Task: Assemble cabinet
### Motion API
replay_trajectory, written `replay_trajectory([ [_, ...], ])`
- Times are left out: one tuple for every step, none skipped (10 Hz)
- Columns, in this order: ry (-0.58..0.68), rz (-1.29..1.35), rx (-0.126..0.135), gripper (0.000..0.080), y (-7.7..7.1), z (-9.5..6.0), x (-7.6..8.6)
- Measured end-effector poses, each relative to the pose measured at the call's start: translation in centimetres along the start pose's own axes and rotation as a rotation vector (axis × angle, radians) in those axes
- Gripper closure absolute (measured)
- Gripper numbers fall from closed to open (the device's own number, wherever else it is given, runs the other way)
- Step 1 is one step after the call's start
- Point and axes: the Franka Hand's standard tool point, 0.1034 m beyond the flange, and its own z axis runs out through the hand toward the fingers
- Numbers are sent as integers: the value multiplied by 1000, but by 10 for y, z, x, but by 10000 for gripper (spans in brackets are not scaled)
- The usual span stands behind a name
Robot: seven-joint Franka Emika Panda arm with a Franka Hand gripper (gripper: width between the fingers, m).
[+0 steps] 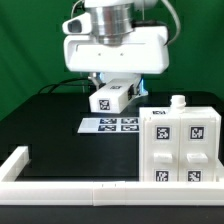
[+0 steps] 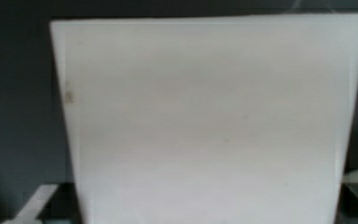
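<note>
My gripper (image 1: 110, 92) hangs over the middle of the black table, shut on a small white cabinet part (image 1: 109, 98) with a square tag on its front, held above the marker board (image 1: 109, 125). In the wrist view that part (image 2: 202, 120) fills most of the picture as a plain white face, and my fingertips show at the bottom corners on either side of it. The cabinet shell (image 1: 182, 148) stands at the exterior view's right near the front, with several black-and-white tags on its faces and a small knob on top.
A low white border frame (image 1: 60, 187) runs along the front and the exterior view's left of the table. A green backdrop stands behind.
</note>
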Motion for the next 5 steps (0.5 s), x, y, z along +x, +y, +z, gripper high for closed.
replay_trajectory([
  [-2,0,-1,233,0,1,-1],
  [-2,-1,-1,233,0,1,-1],
  [-3,-1,-1,233,0,1,-1],
  [-3,-2,-1,233,0,1,-1],
  [-1,-31,-9,233,-5,-3,0],
])
